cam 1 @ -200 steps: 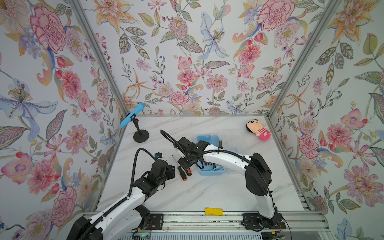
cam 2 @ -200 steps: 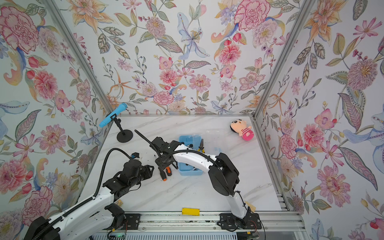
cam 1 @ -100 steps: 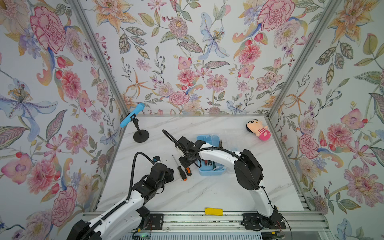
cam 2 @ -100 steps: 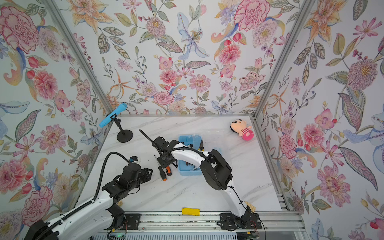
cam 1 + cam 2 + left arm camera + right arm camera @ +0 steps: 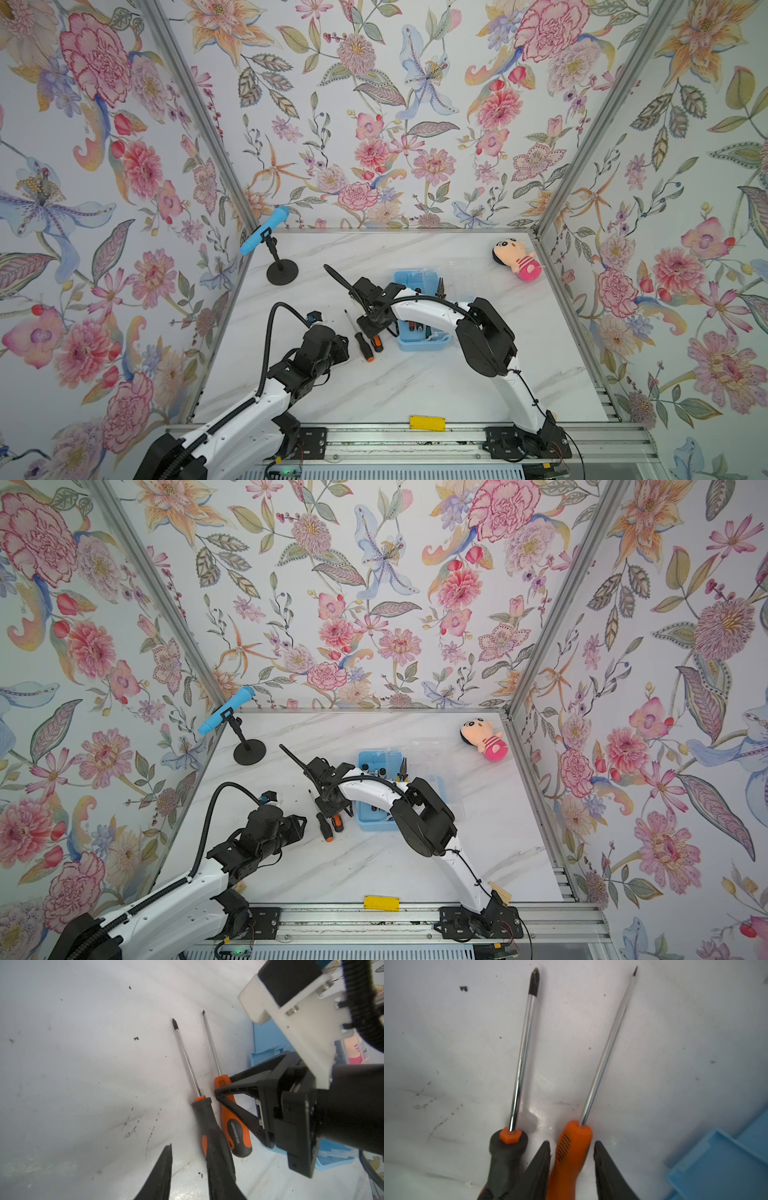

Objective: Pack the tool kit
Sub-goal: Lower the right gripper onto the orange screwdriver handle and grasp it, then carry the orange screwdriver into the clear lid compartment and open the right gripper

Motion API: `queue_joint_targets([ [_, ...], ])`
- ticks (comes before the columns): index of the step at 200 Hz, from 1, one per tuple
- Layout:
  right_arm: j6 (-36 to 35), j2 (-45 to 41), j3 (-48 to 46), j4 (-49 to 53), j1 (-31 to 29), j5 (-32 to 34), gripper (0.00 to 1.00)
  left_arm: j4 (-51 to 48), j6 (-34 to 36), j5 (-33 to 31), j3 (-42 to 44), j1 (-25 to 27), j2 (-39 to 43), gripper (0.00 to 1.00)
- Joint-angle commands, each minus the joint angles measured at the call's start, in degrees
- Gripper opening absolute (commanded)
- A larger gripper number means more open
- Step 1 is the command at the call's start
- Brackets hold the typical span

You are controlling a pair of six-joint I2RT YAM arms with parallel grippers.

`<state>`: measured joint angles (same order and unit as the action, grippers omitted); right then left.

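The left gripper (image 5: 188, 1159) hangs part open and empty beside the black-handled screwdriver (image 5: 212, 1136), which lies on the table (image 5: 374, 395). Next to it, the right gripper (image 5: 573, 1142) straddles the orange screwdriver (image 5: 574, 1159), its fingers close to the handle but not clamped. It should squeeze squarely, then lift clear of the neighbouring tool before swinging to the blue box (image 5: 422, 345) just to the right. Since a second ago, these jaws have narrowed and the right elbow has swung inward.

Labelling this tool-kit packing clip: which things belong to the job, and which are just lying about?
Job: light-blue plastic tool box; black-handled cross-tip screwdriver; orange-handled flat-tip screwdriver; yellow-handled pliers.
Lying about: blue toy microphone on black stand; pink plush doll; flat yellow block.
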<state>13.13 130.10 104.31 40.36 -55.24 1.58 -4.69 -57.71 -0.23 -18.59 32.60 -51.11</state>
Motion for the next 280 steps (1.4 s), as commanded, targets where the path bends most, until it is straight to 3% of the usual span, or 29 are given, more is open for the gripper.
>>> queue_joint_targets([
  [1, 0.8, 1.5, 1.0, 0.8, -0.2, 1.8, 0.36, 0.8, 0.1, 0.3, 0.7, 0.4, -0.6, 0.31],
  [43, 0.8, 2.1, 0.8, 1.0, -0.4, 2.9, 0.35, 1.3, 0.4, 0.1, 0.7, 0.4, -0.8, 0.31],
  [70, 1.0, 2.6, 0.7, 1.0, -0.6, 3.0, 0.3, 1.7, 0.6, 0.0, 0.7, 0.3, -0.9, 0.31],
  [103, 1.8, 1.6, 0.9, 1.0, -0.5, 2.7, 0.0, 2.9, 1.7, 0.2, -0.8, -0.4, -2.0, 0.31],
  [178, 4.1, -16.3, -0.8, -0.3, 4.2, -2.0, 0.0, 5.3, 5.9, 0.2, -9.5, -1.1, -8.9, 0.32],
  [254, -4.6, -37.0, -14.7, 3.5, 17.7, 9.0, 0.0, 9.6, 6.1, 2.0, -11.5, -1.1, -13.9, 0.3],
  [280, -5.4, -41.0, -19.9, 4.3, 23.6, 8.9, 0.0, 10.3, 6.0, 2.6, -11.4, -1.1, -15.2, 0.29],
])
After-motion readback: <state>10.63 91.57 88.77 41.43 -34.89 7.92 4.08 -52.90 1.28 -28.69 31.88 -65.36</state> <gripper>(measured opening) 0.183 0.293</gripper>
